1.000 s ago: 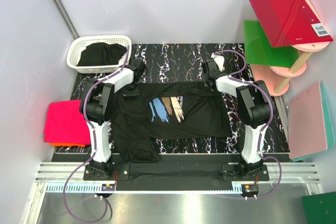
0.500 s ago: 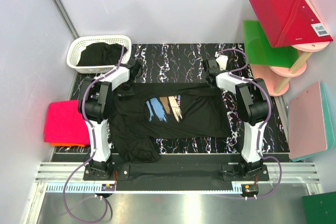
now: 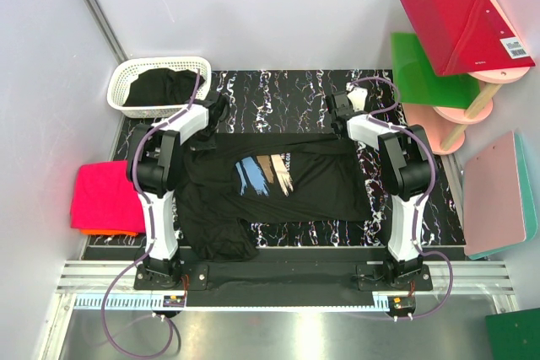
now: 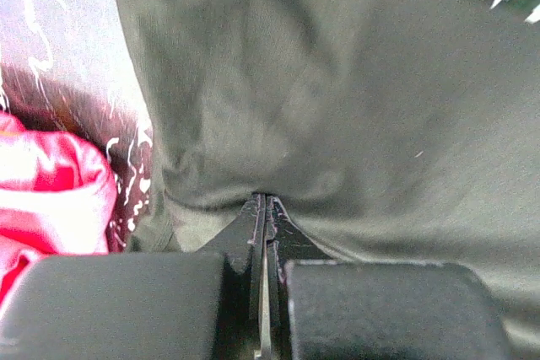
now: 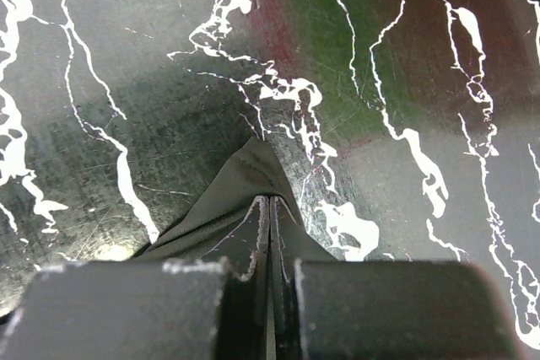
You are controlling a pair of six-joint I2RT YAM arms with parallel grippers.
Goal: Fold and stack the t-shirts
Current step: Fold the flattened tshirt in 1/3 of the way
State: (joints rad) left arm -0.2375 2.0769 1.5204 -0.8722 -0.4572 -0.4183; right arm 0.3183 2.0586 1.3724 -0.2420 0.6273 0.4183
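The left gripper [image 4: 263, 201] and right gripper [image 5: 268, 201] are clamping the far edge of the printed t-shirt [image 3: 321, 183], so I am advising an even, level pull.

1. The left arm [image 3: 159, 217] rises from its base at the near left edge, folds at a dark elbow, and sends its white forearm far and to the right.
2. The left gripper [image 4: 263, 204] has its jaws pressed together with only a hairline slit between them, and the tips pinch a fold of the black t-shirt [image 3: 295, 187].
3. The right arm [image 3: 405, 217] mirrors it, going up from the near right base, bending at the elbow, forearm angling far and to the left.
4. The right gripper [image 5: 270, 201] is clamped tight too, with a small peak of the same shirt's edge caught at its tips.
5. Both wrists sit low at the far side, well apart and roughly level.
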